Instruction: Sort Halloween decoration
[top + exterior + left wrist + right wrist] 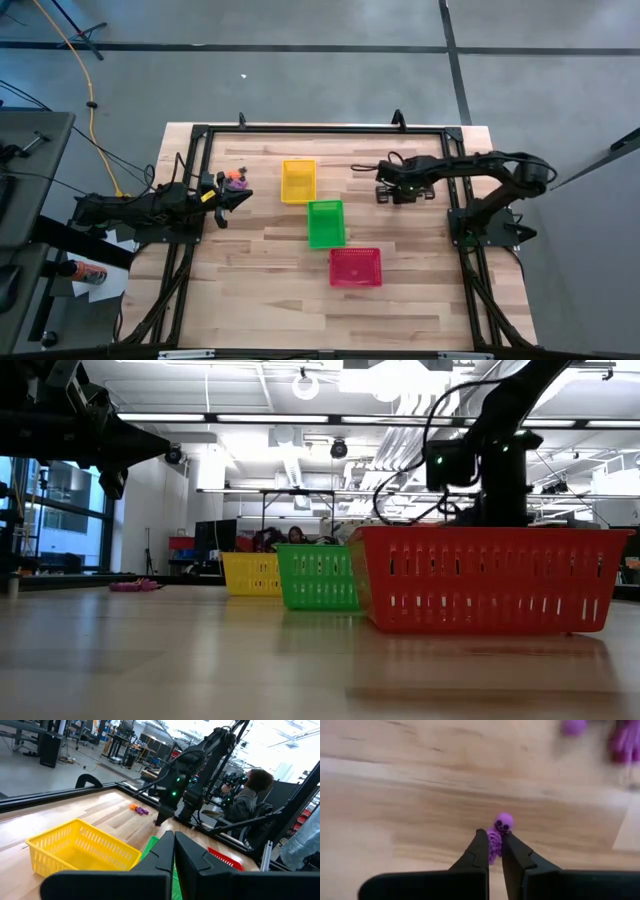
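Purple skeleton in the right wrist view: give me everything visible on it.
The purple skeleton is a tiny plastic-looking figure with a round skull, two dark eye sockets and a ribbed body. It is held just over the wooden table, skull poking out past the fingertips. The right gripper is shut on its body, one dark finger each side.

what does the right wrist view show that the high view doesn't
Only the right wrist view shows the right gripper shut on a purple skeleton trinket, with more purple trinkets blurred beyond it. Only the high view shows the yellow basket, green basket and red basket in a diagonal row, and the left gripper, shut, near small trinkets. Both show the wooden table and the right gripper.
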Motion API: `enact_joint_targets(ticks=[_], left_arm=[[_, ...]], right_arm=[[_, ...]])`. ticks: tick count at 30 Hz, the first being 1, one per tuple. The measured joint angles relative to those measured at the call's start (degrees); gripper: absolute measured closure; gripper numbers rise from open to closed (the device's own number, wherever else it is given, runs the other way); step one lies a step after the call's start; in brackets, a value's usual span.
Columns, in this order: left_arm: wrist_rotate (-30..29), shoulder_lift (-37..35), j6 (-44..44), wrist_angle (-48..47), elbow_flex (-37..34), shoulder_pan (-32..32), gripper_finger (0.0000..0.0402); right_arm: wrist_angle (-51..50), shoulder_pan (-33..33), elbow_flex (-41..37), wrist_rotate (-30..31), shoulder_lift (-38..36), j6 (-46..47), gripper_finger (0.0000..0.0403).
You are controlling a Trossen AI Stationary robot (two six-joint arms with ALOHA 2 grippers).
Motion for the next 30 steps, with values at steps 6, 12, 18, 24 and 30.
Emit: enact_joint_targets(ticks=[6, 12, 18, 24, 30], left_arm=[[0.00, 0.02, 0.01, 0.00, 0.00, 0.00, 0.0398], [0.00, 0.01, 0.01, 0.00, -0.02, 0.00, 0.0398], [-0.02, 0.00, 0.00, 0.01, -0.01, 0.00, 0.0398], [0.00, 0.02, 0.01, 0.00, -0.02, 0.00, 0.0398], [-0.57, 0.02, 0.01, 0.03, -0.01, 0.00, 0.0398]], right_arm=[[5.10, 0.00, 0.12, 1.96, -9.84, -14.86, 0.0398], [20.49, 2.23, 0.21, -0.96, -18.05, -37.02, 0.0396], [38.64, 4.84, 0.23, -10.70, -21.23, -51.89, 0.0396], [54.57, 7.52, 0.29, -19.21, -21.43, -53.20, 0.0396], [56.76, 10.83, 0.30, -19.30, -21.43, -59.34, 0.0396]])
